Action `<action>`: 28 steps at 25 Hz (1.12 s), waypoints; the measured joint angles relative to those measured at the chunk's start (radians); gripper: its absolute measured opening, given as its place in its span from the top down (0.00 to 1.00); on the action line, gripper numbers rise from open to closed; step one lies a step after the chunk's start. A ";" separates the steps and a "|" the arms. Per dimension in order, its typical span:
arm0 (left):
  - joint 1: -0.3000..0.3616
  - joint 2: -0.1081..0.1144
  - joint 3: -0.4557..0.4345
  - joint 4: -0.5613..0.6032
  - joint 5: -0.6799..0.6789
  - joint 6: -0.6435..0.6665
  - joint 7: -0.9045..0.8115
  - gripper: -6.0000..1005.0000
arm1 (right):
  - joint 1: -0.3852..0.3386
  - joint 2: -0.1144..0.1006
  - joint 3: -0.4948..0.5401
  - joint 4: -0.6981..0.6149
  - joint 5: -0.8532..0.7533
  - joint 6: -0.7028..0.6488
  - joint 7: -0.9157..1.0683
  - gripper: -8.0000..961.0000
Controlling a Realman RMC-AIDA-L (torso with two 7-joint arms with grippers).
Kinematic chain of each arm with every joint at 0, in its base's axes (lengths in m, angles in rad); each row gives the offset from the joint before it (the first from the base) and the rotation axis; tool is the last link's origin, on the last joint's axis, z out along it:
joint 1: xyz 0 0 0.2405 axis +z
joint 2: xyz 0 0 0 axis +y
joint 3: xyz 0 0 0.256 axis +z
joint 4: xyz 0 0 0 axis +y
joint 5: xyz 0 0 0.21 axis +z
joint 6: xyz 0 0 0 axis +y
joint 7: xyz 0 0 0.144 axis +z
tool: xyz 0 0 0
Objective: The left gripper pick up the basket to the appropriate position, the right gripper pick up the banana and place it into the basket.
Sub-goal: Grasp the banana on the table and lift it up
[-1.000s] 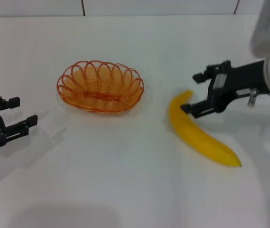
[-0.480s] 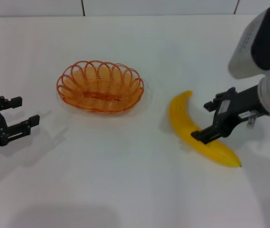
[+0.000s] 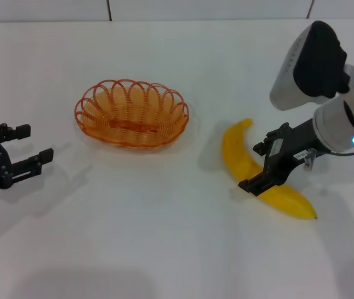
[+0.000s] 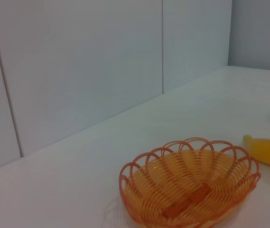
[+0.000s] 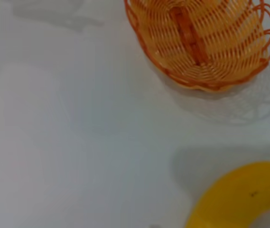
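The orange wire basket (image 3: 131, 113) sits empty on the white table, left of centre; it also fills the left wrist view as the basket (image 4: 189, 190) and shows in the right wrist view as the basket (image 5: 201, 38). The yellow banana (image 3: 236, 146) lies flat to its right, curved, and appears again as the banana (image 4: 267, 151) and the banana (image 5: 239, 197). My right gripper (image 3: 249, 167) is open and straddles the banana's middle, one finger on each side. My left gripper (image 3: 33, 143) hovers open at the table's left edge, well apart from the basket.
The white table (image 3: 164, 237) runs back to a pale panelled wall (image 4: 78, 71). The right arm's white-grey housing (image 3: 307, 65) with a blue light looms over the far right side.
My right gripper has swung from beside the banana's upper end toward me and down, and now brackets its middle. The left gripper has barely shifted. Basket and banana have not moved.
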 joint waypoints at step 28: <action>-0.008 0.000 0.002 0.000 0.000 0.000 0.000 0.31 | 0.063 -0.001 0.006 0.118 -0.045 0.042 0.018 0.32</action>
